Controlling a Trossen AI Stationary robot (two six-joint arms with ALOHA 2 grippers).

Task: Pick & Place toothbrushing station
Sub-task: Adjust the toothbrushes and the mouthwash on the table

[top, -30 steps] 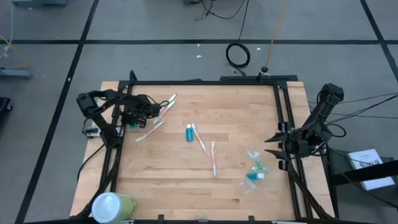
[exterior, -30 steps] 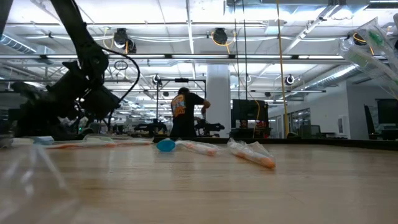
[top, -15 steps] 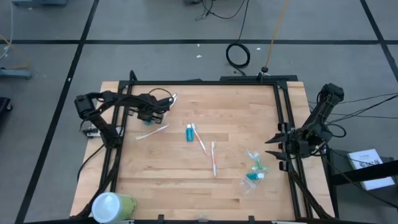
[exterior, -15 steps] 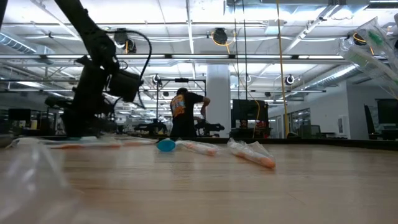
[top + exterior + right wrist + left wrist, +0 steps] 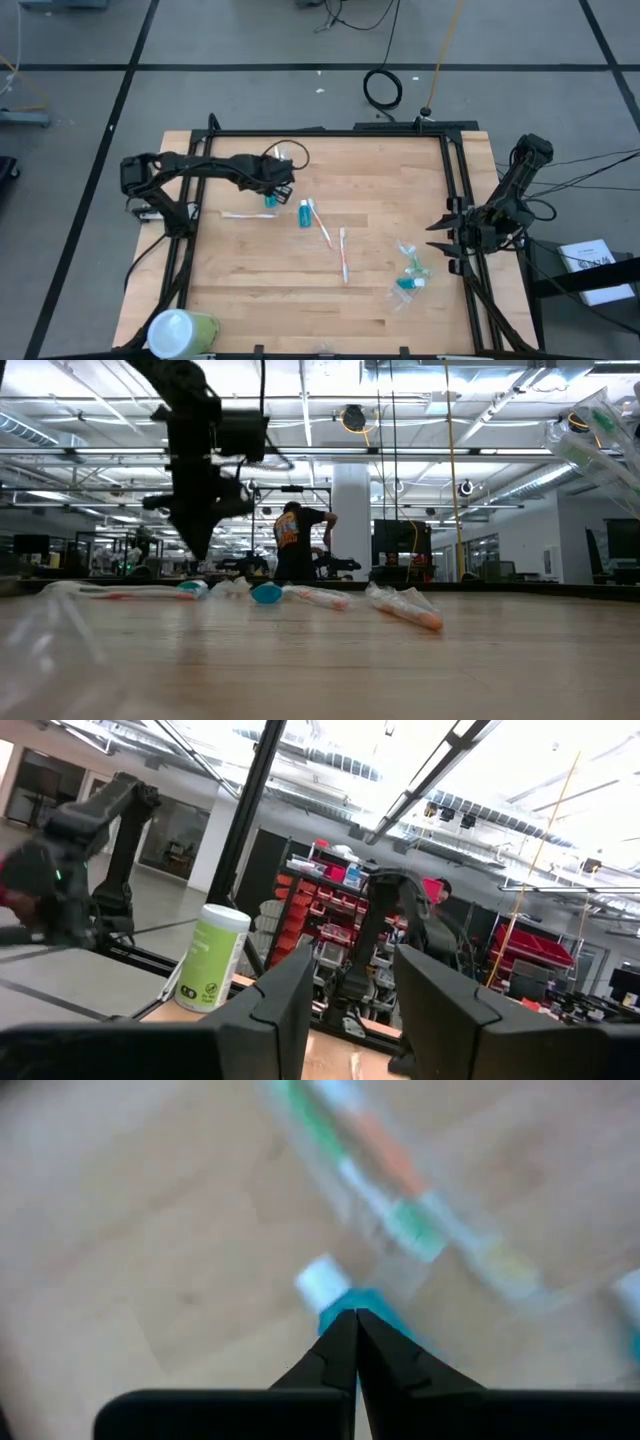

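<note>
- Yellow-green container (image 5: 180, 331) with a white top stands at the counter's near left corner, well apart from everything else; the right wrist view shows it upright (image 5: 211, 956).
- Wooden counter (image 5: 260, 290) carries the toothbrushing things, spread from its left part to its right part.
- Left pincer (image 5: 281, 178) reaches from the left edge over the far left part of the counter, its fingers pressed together on nothing; in the left wrist view the closed fingertips (image 5: 352, 1330) point at a small teal tube with a white cap (image 5: 340, 1295) just below them.
- White toothbrush (image 5: 240, 214) lies flat near the left edge, just beside that arm.
- Another teal tube (image 5: 304, 215) lies near the counter's middle, touching a white and orange toothbrush (image 5: 322, 224); a second white and orange toothbrush (image 5: 343, 253) lies just beyond it toward the near edge.
- Clear plastic bag with a teal tube and a green item lies in the right part of the counter, toward the near edge.
- Right pincer (image 5: 440, 238) waits at the right edge, its fingers (image 5: 285, 1010) standing apart and holding nothing.
- Beyond the counter, in the low view, a person (image 5: 294, 542) stands in the room.
</note>
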